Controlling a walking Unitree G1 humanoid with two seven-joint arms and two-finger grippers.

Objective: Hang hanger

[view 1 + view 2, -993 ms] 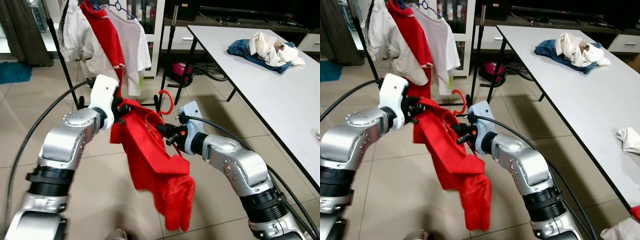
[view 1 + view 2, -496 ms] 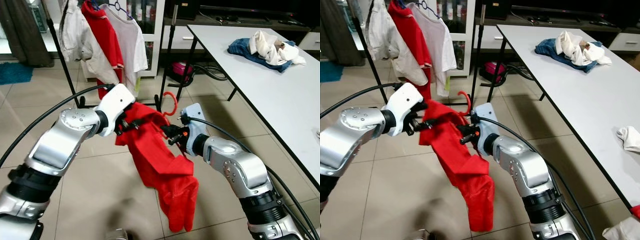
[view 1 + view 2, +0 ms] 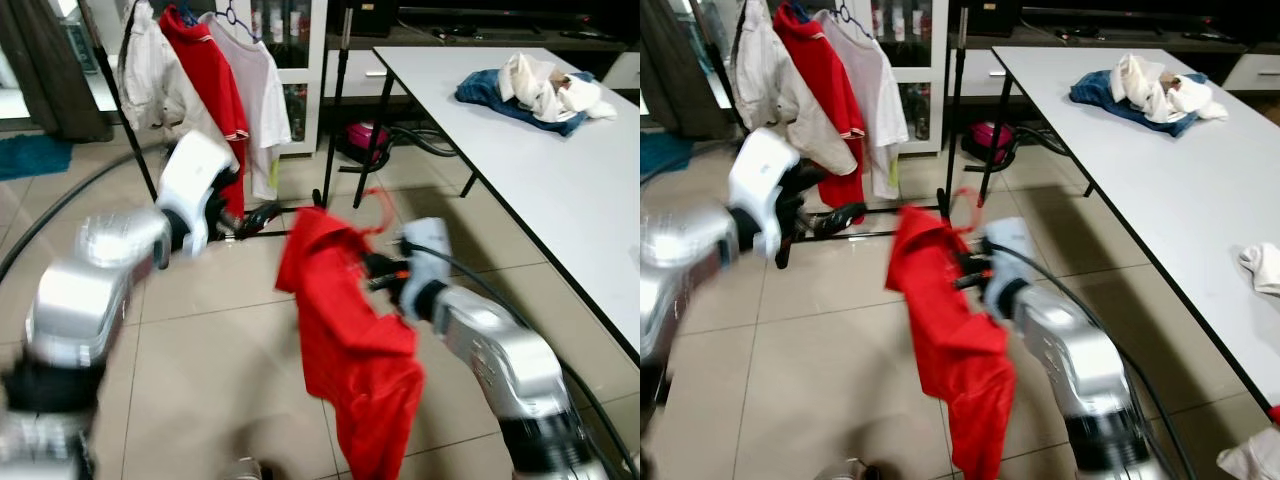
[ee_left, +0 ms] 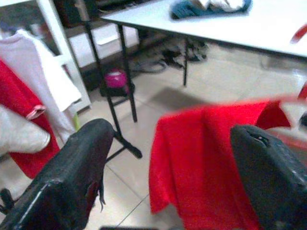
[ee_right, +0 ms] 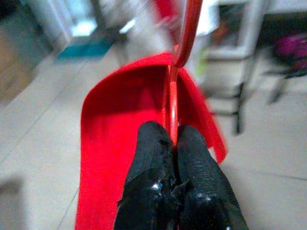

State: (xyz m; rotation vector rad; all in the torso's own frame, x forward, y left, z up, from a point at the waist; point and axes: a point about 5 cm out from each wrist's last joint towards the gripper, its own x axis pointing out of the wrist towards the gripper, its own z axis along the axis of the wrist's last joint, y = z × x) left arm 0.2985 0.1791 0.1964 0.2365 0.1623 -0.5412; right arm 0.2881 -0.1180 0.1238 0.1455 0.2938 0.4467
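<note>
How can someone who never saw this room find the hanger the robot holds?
Look at the tiled floor beside the long white table. There the right gripper pinches the thin red plastic hanger, carrying a loose red shirt, unlike the red shirt on the rack.

Your two arms are silver metal with black ribbed joint bands, each ending in a white wrist housing; black cables loop off both. The left gripper (image 4: 168,191) and right gripper (image 5: 173,143) have matte black, textured fingers (scuffed at the tips).
</note>
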